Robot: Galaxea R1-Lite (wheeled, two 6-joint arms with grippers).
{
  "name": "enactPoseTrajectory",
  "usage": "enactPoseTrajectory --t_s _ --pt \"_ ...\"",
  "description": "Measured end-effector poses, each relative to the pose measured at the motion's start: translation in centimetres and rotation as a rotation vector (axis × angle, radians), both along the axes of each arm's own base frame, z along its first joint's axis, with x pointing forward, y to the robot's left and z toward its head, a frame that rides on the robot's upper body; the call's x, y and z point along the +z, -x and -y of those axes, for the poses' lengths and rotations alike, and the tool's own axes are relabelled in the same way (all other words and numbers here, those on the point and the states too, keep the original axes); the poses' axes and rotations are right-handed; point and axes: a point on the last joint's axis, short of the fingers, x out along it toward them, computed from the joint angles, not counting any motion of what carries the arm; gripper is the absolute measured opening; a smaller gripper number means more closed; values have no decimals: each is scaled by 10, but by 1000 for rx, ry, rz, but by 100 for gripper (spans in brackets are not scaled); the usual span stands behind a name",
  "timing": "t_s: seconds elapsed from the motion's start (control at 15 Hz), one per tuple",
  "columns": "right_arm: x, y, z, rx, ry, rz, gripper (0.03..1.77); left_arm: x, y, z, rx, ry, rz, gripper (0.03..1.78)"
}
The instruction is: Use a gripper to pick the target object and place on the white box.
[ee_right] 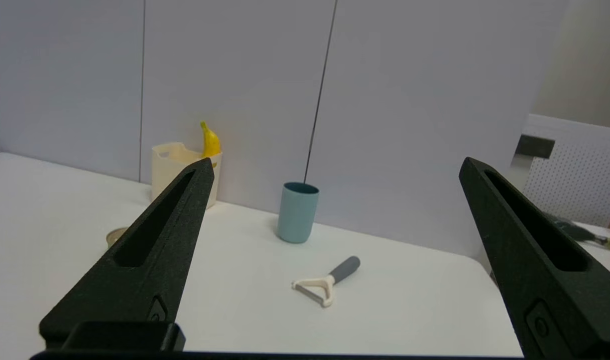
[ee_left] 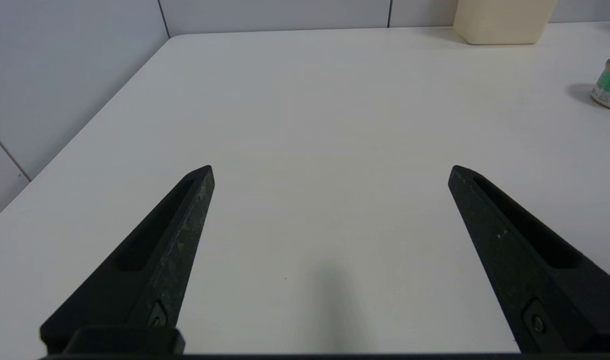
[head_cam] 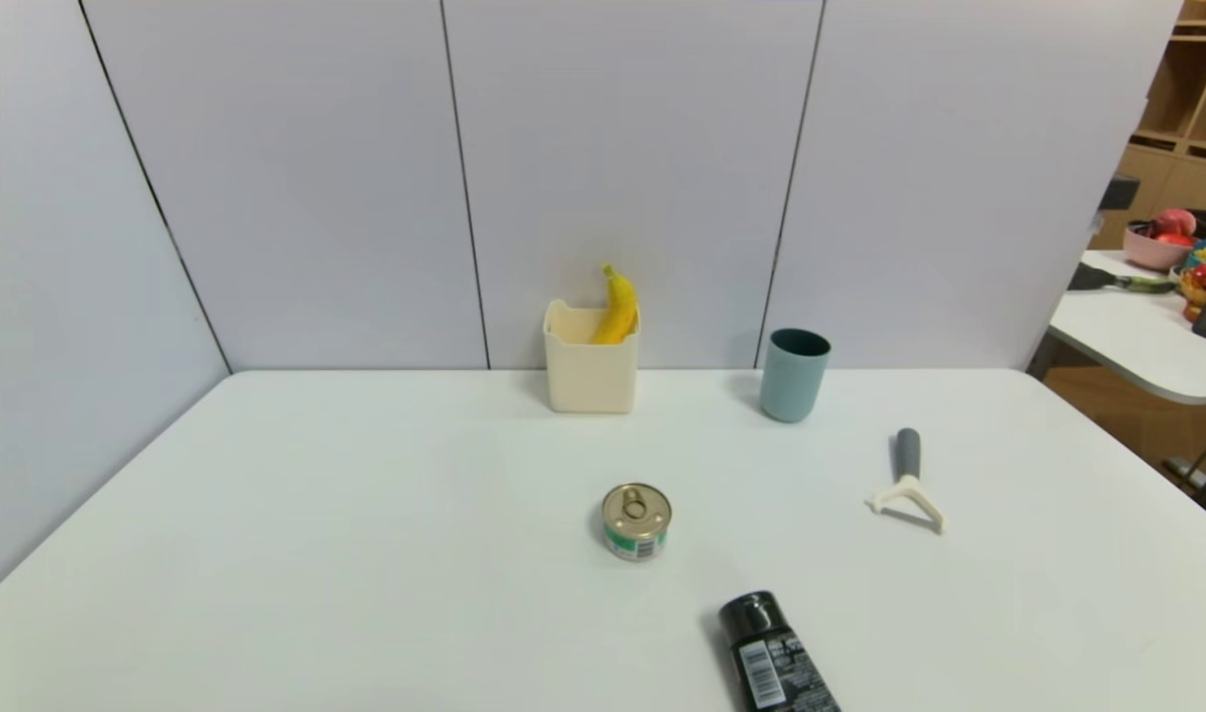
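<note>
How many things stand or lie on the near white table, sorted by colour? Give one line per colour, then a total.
Yellow: 1, banana
Cream-white: 1, white box
Teal-blue: 1, cup
Gold and green: 1, can
Grey and white: 1, peeler
Black: 1, tube
Total: 6

banana (head_cam: 617, 309): upright in the box (head_cam: 590, 381)
cup (head_cam: 793, 376): right of box
can (head_cam: 636, 520): mid-table
peeler (head_cam: 907, 482): right

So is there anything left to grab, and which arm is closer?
Neither needs to: the banana already stands in the white box. The right gripper faces the cup and peeler with open fingers; the left gripper faces bare table.
</note>
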Motion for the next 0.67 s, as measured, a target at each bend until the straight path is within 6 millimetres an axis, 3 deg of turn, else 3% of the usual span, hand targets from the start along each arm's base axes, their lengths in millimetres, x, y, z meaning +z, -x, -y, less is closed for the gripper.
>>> enactPoseTrajectory --t_s 0.33,0.67 --pt "-56 -14 1 -53 -1 -181 169 0 0 0 0 0 0 169" --pt "-74 -17 2 -125 -9 -307 169 0 0 0 0 0 0 169"
